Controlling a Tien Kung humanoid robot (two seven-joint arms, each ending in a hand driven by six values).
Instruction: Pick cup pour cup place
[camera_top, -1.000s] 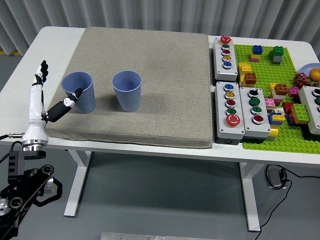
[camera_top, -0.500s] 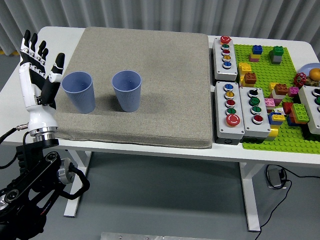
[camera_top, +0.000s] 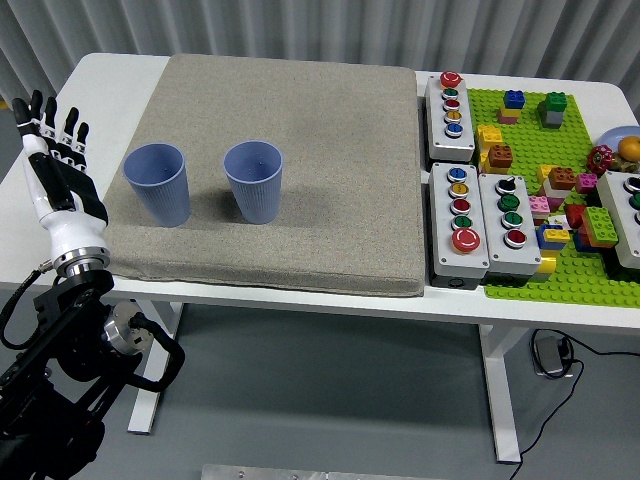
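two blue cups stand untouched, left hand raised beside the mat

the left hand (camera_top: 55, 165) is at about 9 o'clock in the head view, over the white table (camera_top: 120, 75) just off the left edge of the grey mat (camera_top: 300, 130). its fingers (camera_top: 40, 115) point up and away, straight and slightly fanned, holding nothing. the hand is apart from both cups, with a clear gap between it and the nearer one.

the left blue cup (camera_top: 157, 184) stands upright on the mat at about 10 o'clock, mouth open to the top. the right blue cup (camera_top: 254, 181) stands upright just beside it toward the centre, the two close but not touching. whether anything is inside either cup cannot be told.

at 3 o'clock, off the mat's right edge, sit three grey button boxes (camera_top: 458, 205) with coloured push buttons. beyond them lies a green building-brick baseplate (camera_top: 520, 270) carrying loose coloured bricks (camera_top: 560, 180). a fourth button box (camera_top: 628, 215) is cut off by the right edge.
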